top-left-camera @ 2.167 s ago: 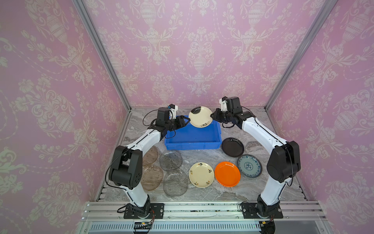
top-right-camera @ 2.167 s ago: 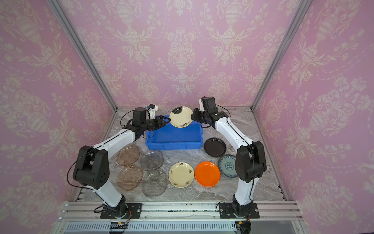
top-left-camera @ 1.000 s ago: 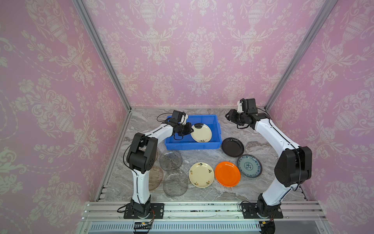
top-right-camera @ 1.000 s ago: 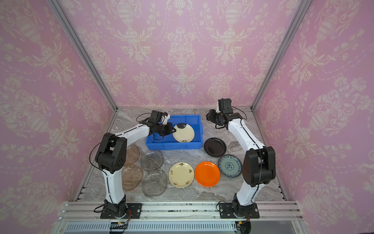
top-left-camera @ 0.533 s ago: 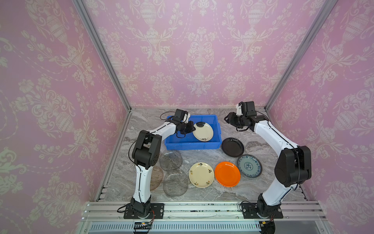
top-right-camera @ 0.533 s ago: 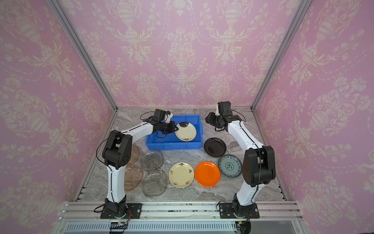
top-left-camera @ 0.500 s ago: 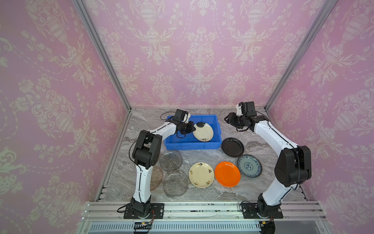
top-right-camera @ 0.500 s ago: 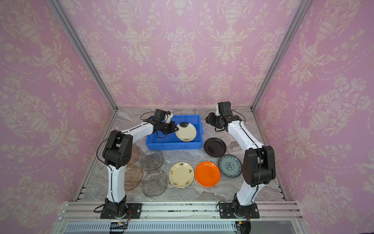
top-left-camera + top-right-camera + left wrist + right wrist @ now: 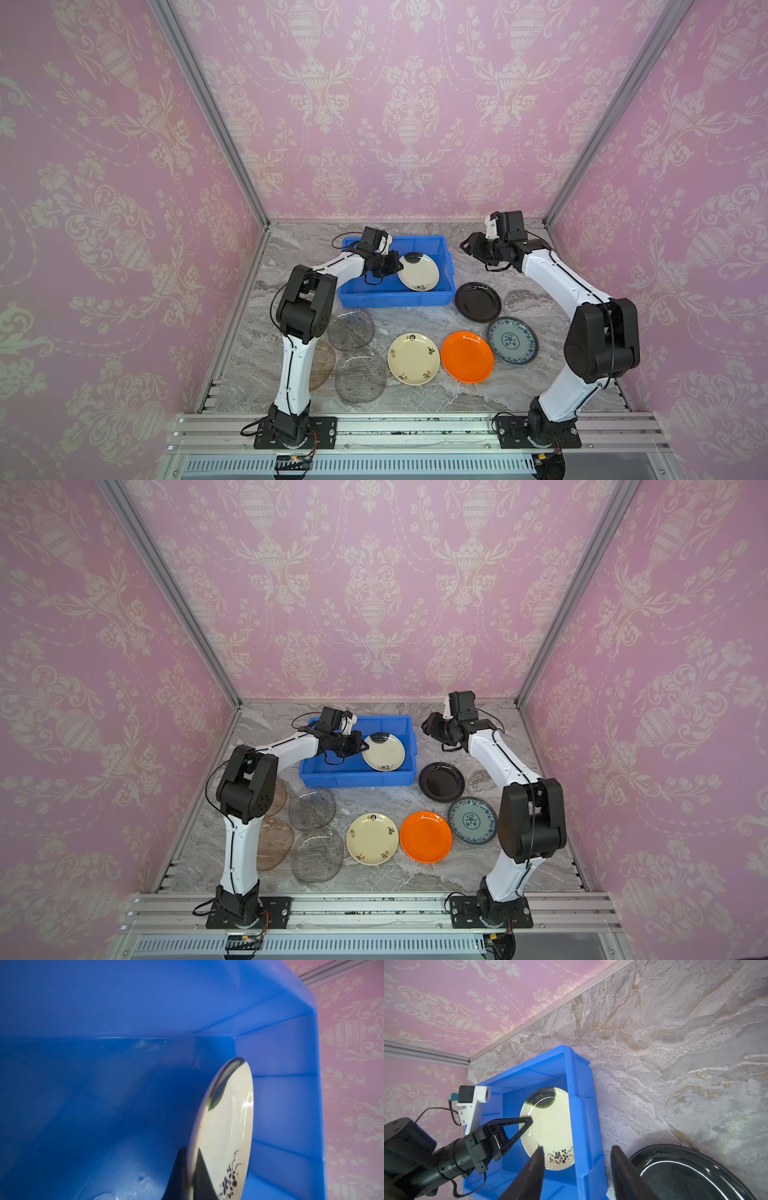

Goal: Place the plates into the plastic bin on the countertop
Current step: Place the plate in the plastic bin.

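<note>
So the marble countertop [image 9: 415, 399] fills the lower middle in both top views, with the blue bin [image 9: 395, 297] at its far end, about centre frame. The black plate [image 9: 478, 302], the orange plate [image 9: 467, 356] and the rest lie on the slab below and right of it. One cream plate [image 9: 419, 272] sits tilted in the bin's right half, with the left gripper [image 9: 392, 266] pinched tight on its rim. The right gripper [image 9: 467, 247] hangs just right of the bin, jaws apart, holding nothing.

Nine plates [image 9: 382, 752] in all: four clear glass plates [image 9: 311, 808], two cream plates [image 9: 372, 838], one orange plate [image 9: 425, 836], one black plate [image 9: 441, 782] and one blue-and-white plate [image 9: 473, 820]. There is one blue bin [image 9: 357, 777], and two robot arms [image 9: 494, 754].
</note>
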